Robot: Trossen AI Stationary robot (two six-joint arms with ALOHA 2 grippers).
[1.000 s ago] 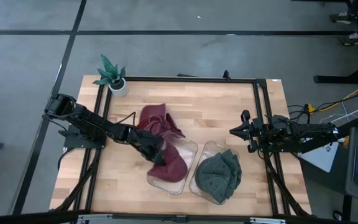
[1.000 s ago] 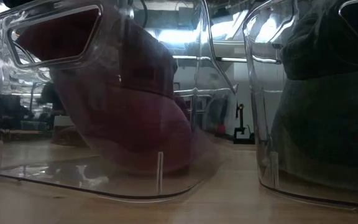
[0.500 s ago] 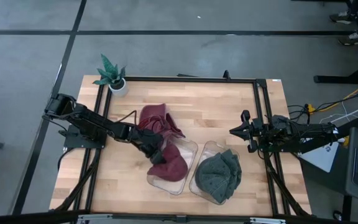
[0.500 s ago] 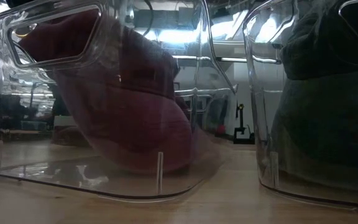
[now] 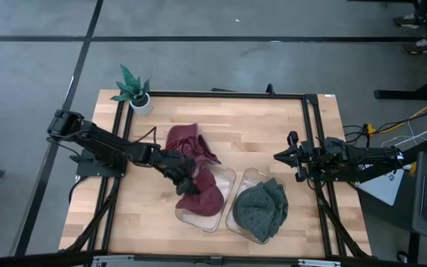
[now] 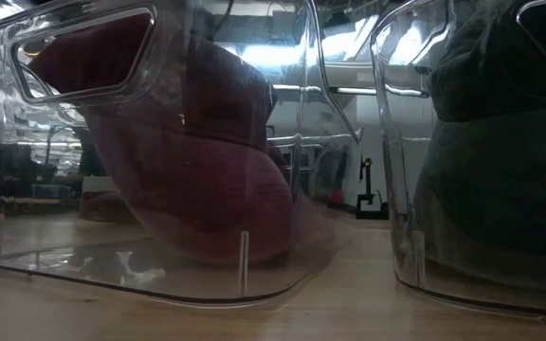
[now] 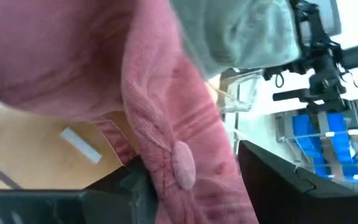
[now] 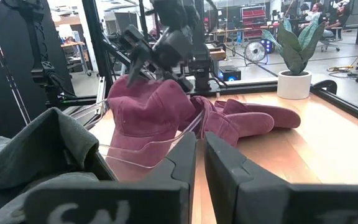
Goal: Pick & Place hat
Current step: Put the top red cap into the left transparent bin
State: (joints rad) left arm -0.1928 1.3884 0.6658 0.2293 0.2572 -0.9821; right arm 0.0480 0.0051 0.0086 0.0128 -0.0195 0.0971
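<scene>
A maroon hat (image 5: pixel 202 199) lies in the left clear bin (image 5: pixel 227 176), bulging up against its wall (image 6: pixel 27 142). My left gripper (image 5: pixel 186 179) stands open at the bin's far left corner, just above the hat's crown (image 8: pixel 148 106). A fold of the hat's cloth with a button (image 7: pixel 182 165) lies between its fingers. A second maroon hat (image 5: pixel 186 142) lies flat on the table behind the bin. A green hat (image 5: pixel 262 208) fills the right clear bin (image 5: pixel 246 175). My right gripper (image 5: pixel 279 157) waits shut near the right edge. My left gripper comes at the maroon hat slanting down from the table's left, its open fingers on either side of a fold of cloth (image 7: pixel 166 155) at the crown. Whether a finger (image 7: pixel 120 186) touches the cloth, I cannot tell. The hat rests in the bin.
A potted plant (image 5: pixel 133 89) stands at the far left corner. A black frame (image 5: pixel 310 148) runs round the table top. Bare wood shows at the near left and far right. The two bins stand side by side near the front edge.
My left gripper has opened and let go of the maroon hat, rising a little. The hat has settled into the left bin, its upper part now reaching higher against the bin's wall.
</scene>
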